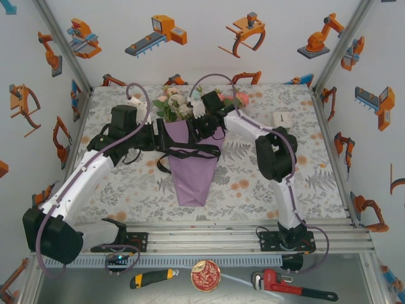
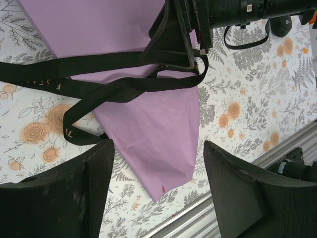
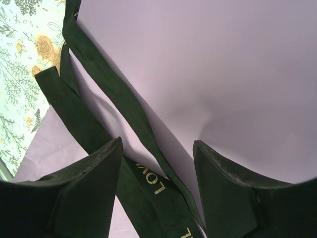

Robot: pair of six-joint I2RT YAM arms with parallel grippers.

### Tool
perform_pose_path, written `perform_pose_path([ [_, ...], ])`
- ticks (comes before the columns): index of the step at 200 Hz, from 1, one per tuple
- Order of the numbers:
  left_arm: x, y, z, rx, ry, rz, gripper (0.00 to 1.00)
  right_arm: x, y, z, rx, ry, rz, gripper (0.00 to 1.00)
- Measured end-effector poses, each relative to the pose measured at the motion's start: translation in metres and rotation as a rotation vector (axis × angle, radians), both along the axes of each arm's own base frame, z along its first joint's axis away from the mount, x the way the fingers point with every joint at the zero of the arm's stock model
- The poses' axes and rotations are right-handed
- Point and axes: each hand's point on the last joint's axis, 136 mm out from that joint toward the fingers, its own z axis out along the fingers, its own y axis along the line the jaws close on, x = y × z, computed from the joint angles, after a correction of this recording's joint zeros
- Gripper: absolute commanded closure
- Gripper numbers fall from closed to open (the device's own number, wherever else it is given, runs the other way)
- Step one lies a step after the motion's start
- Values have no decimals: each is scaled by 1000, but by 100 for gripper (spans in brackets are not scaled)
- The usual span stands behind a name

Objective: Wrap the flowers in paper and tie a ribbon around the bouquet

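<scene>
At mid-counter, the left hand and right hand are hovering, jaws apart, over the paper; the ribbon is lying across it.

A smooth lilac-purple paper cone is showing a matt, lightly creased surface. A floppy black fabric ribbon is looking soft and dull, with gold printed letters. The left gripper's black plastic fingers are looking scuffed and rough.
</scene>
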Motion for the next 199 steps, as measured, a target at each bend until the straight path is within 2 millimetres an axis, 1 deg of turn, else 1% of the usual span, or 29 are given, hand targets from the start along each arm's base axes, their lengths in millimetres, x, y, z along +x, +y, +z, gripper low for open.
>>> perform_pose_path([
  [27, -1, -1, 3, 9, -7, -18, 31, -2, 2, -3, -2, 3, 12, 49],
  [51, -3, -1, 4, 18, -11, -35, 27, -9, 6, -13, -6, 30, 29, 58],
  [71, -4, -1, 2, 28, -8, -46, 21, -16, 8, -23, -18, 59, 41, 70],
  [88, -5, -2, 2, 31, -11, -54, 17, -20, 7, -27, -31, 79, 45, 90],
  [97, -5, -2, 2, 32, -13, -59, 16, -21, 6, -26, -36, 78, 51, 99],
  [99, -5, -2, 2, 33, -14, -60, 16, -20, 6, -26, -37, 79, 48, 100],
  [109, -6, -3, 3, 34, -17, -67, 15, -19, 6, -22, -38, 80, 42, 100],
  [129, -9, -6, 5, 27, -29, -95, 15, -8, 11, -6, -18, 70, -2, 100],
  [143, -11, -10, 8, 19, -41, -128, 16, 5, 14, 11, 15, 66, -80, 100],
  [155, -13, -14, 10, 16, -55, -158, 20, 18, 14, 27, 49, 65, -180, 100],
  [176, -18, -25, 14, 4, -85, -224, 25, 48, 4, 58, 119, 68, -404, 100],
  [186, -22, -33, 15, -4, -96, -266, 27, 68, -4, 74, 154, 57, -525, 100],
  [199, -28, -46, 14, -8, -108, -332, 29, 88, -19, 90, 187, 47, -668, 100],
])
